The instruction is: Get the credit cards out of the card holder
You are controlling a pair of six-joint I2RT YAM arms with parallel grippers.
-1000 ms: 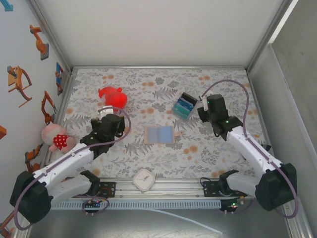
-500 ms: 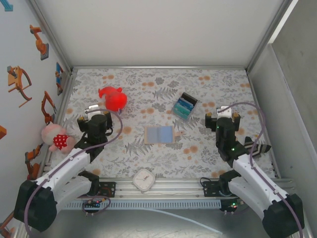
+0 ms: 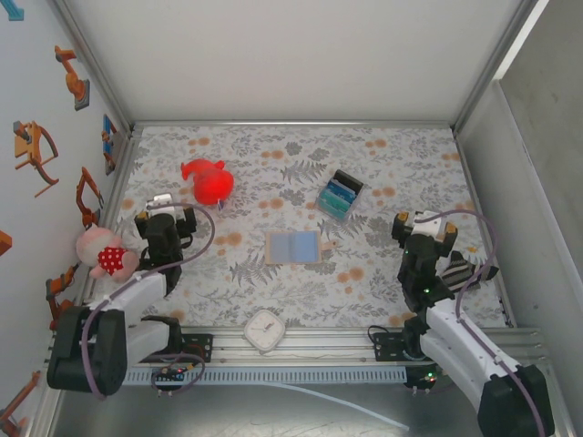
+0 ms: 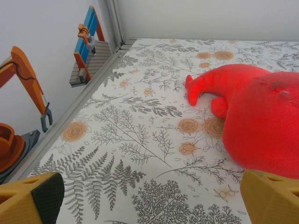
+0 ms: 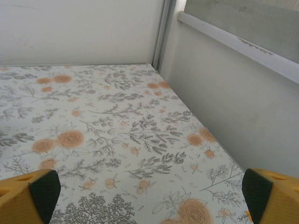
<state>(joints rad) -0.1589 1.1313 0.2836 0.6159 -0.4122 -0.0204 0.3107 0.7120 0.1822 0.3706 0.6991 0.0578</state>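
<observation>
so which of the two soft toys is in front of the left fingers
The red soft toy, lying just ahead of the left fingers; the pink toy in spotted red sits beside that arm instead.

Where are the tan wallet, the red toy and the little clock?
Wallet (image 3: 293, 247): top view, middle of its blue lining.
Red toy (image 3: 209, 183): top view, its round body.
Clock (image 3: 265, 330): top view, its white face.

Left gripper (image 3: 162, 202), right gripper (image 3: 424, 221) — both drawn back nearward, apart.
</observation>
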